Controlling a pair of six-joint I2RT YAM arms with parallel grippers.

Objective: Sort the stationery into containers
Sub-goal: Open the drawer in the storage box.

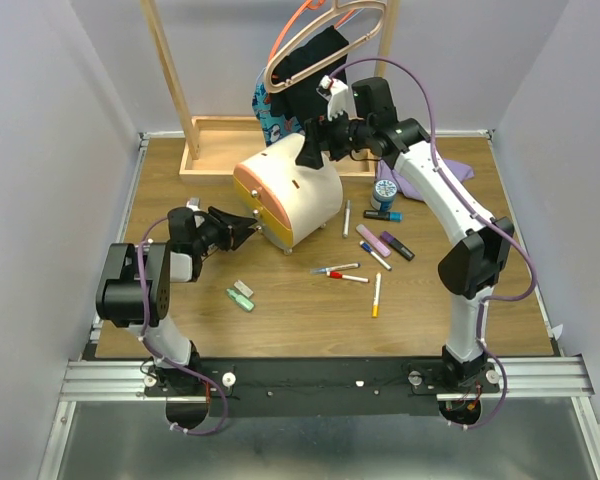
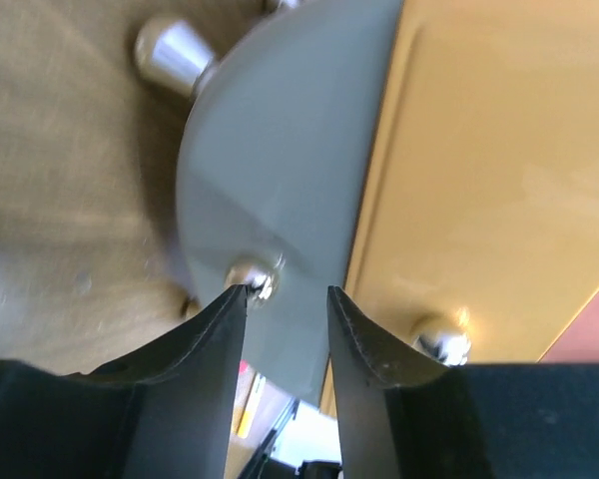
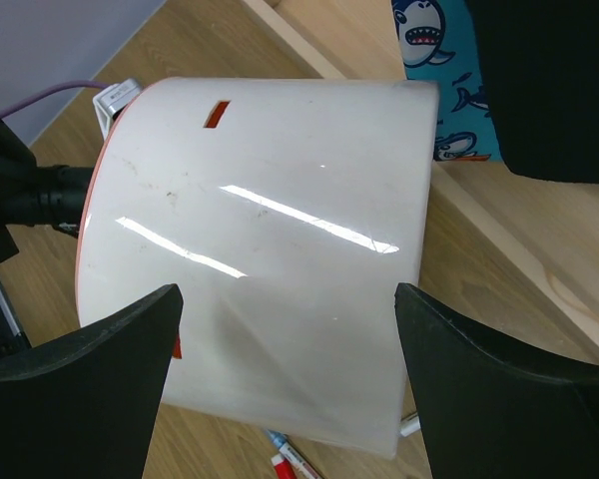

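Stationery lies loose on the table (image 1: 280, 335): an eraser and a small green bottle-shaped item nearest me on the left, an orange-tipped pen (image 1: 376, 296), a red-capped pen and blue pens to their right, more markers (image 1: 385, 243) just beyond. My left gripper (image 1: 248, 228) is partly open and holds nothing, its tips right at a small metal knob (image 2: 255, 277) on the chest (image 1: 300, 195), beside the yellow drawer (image 2: 479, 180). Farther back, a small lidded tub (image 1: 385, 190) sits right of the chest. My right gripper (image 1: 308, 152) hangs spread wide over the chest's top, empty.
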